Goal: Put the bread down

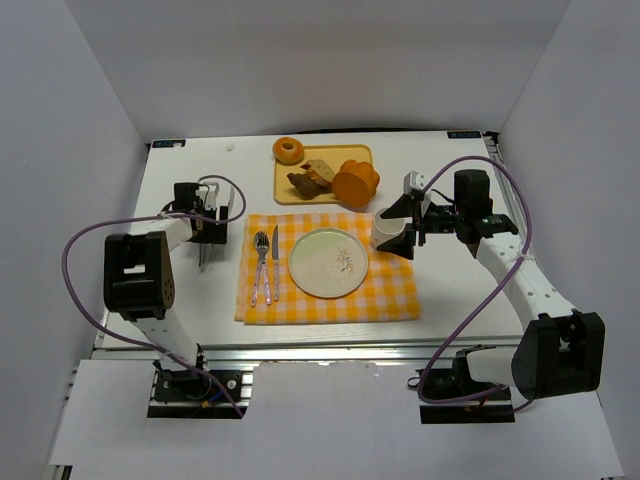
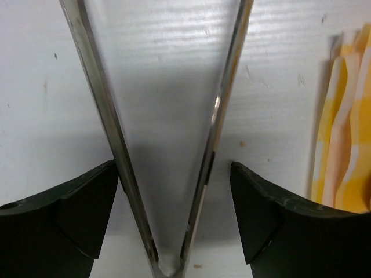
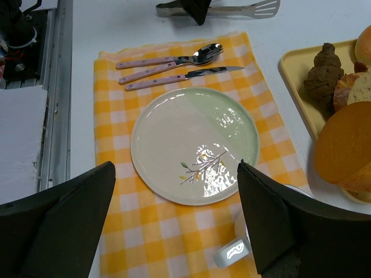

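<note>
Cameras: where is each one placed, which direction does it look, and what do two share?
Top external: high behind the bases, looking down on the table; left arm and right arm show.
Left wrist: on the left arm, looking close down at the tongs between the left fingers.
Right wrist: on the right arm, looking leftward over the plate; the right fingers frame the bottom.
Shared: both wrist views show the tongs.

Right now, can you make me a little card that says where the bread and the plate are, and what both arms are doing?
bread: dark chunk and tan slice, both on the yellow tray
plate: empty, on the checked cloth
left end effector: open, straddling the tongs on the table
right end effector: open, right of the plate
</note>
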